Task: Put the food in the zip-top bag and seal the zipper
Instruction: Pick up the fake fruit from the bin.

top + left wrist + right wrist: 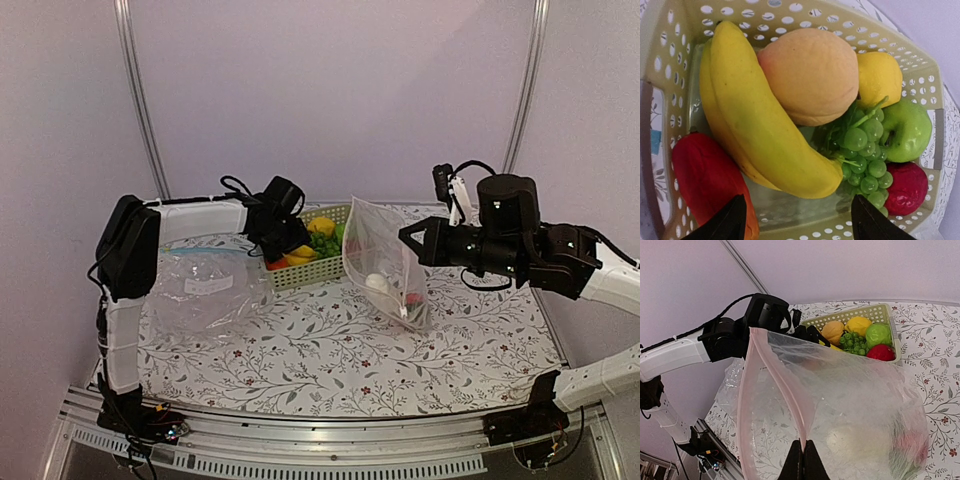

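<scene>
Lying in the basket: banana, peach, lemon, grapes.

Food inside the zip-top bag: blurred by crinkled plastic, but a white rounded item and a red one can be made out. Left fingers: cropped at lower frame edge.

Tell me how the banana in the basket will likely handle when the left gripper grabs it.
The banana looks glossy, so it may slip from the open left gripper. The peach rests against it and will probably roll when it lifts.
</scene>
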You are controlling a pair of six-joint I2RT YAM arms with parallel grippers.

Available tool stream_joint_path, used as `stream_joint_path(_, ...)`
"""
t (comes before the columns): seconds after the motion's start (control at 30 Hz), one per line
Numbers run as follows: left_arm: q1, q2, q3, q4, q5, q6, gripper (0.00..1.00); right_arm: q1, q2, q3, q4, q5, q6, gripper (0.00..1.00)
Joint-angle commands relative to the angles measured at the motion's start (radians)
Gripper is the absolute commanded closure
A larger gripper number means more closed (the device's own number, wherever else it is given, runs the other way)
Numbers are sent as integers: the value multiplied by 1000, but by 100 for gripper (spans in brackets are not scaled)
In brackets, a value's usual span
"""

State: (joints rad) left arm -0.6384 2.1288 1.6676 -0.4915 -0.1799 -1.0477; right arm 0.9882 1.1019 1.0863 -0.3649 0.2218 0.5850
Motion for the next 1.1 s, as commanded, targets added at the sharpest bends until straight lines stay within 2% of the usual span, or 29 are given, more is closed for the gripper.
stream_joint_path(0.0,3,59,60,-13,-54,-40,28,4,-25,-16,17,-4,-2,100)
stream_joint_path(0.43,41,160,142,-54,-78,-7,34,4,-15,-16,24,-10,-6,100)
stream_joint_path(0.97,39,88,87,-32,-113,50,65,3,0,-14,29,-12,-2,100)
stream_joint_path(1.07,37,68,74,-26,-112,51,66,3,0,-13,28,-11,-1,100)
